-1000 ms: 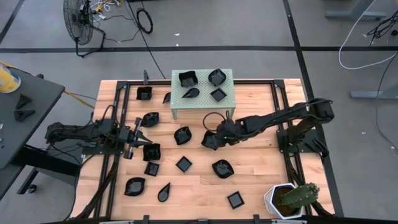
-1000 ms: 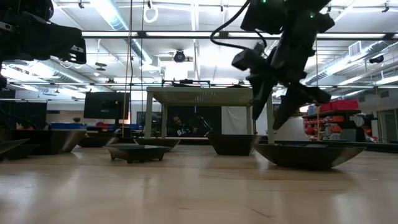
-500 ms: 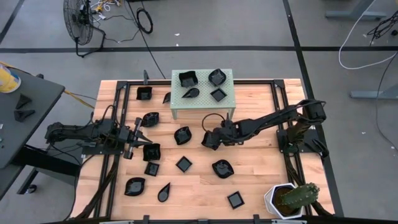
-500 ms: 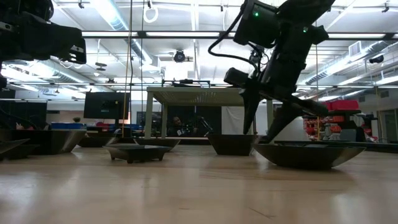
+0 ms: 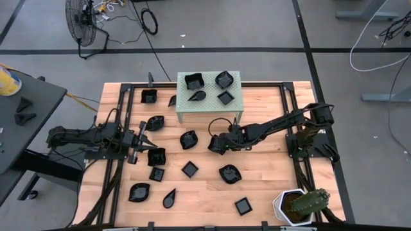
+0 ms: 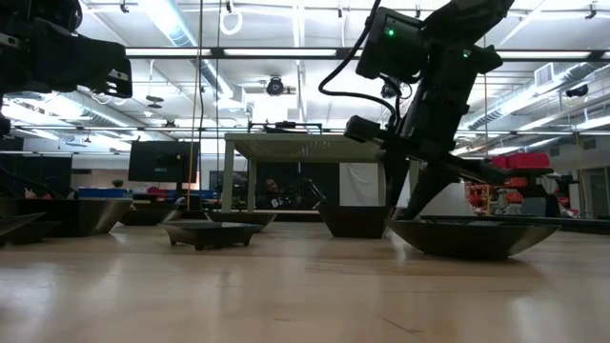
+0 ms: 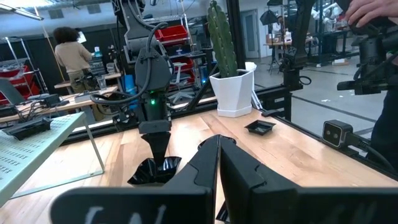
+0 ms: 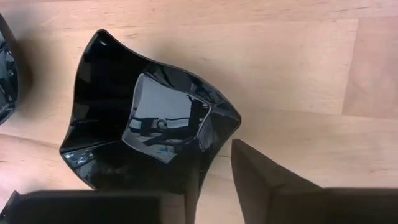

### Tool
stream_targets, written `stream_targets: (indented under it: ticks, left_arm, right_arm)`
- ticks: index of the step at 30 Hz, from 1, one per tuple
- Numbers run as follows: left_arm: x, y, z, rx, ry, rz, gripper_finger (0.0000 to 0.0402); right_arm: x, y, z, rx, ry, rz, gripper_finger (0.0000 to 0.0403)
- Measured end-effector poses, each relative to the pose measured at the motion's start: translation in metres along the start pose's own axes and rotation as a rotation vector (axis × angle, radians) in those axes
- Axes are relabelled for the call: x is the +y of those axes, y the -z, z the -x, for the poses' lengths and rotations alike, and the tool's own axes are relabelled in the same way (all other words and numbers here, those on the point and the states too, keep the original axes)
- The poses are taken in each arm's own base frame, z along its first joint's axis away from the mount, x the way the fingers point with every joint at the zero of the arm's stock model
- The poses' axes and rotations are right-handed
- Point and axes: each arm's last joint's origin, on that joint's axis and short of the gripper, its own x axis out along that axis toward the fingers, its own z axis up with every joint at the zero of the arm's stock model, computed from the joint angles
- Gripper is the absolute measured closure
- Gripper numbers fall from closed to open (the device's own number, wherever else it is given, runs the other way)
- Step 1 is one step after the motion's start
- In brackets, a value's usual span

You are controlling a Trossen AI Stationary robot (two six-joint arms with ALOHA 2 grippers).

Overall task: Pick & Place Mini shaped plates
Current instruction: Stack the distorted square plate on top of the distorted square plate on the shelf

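Right gripper [image 5: 216, 145] fingers straddle wavy plate [image 8: 149, 118] rim — grip unclear; left gripper [image 5: 146, 142] clenched.

You have four plates [image 5: 209, 88] on the stand [image 5: 182, 104] at the table's [image 5: 263, 192] far edge, the rest spread in front of it; the right gripper [image 5: 215, 145] sits over a middle plate [image 8: 143, 124], the left gripper [image 5: 148, 144] left, the cactus pot [image 5: 290, 208] near right

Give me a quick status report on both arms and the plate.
Right tool down over a wavy black plate, one finger inside the rim, one outside, not clamped. Left tool shut, idle at table's left. Other plates close by; green stand behind.
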Motion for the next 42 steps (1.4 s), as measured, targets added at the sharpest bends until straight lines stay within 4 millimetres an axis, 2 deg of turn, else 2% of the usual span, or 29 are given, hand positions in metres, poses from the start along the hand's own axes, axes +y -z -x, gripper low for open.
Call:
stream_targets:
  ticks: [12,26,42]
  left_arm:
    - [0.000,0.000,0.000,0.000,0.000,0.000,0.0378]
    - [0.000,0.000,0.000,0.000,0.000,0.000,0.0378]
    - [0.000,0.000,0.000,0.000,0.000,0.000,0.0378]
  right_arm:
    - [0.000,0.000,0.000,0.001,0.000,0.020,0.0365]
    - [0.002,0.000,0.010,-0.002,-0.033,0.054,0.0372]
    - [0.002,0.000,0.011,-0.008,-0.037,0.069,0.0393]
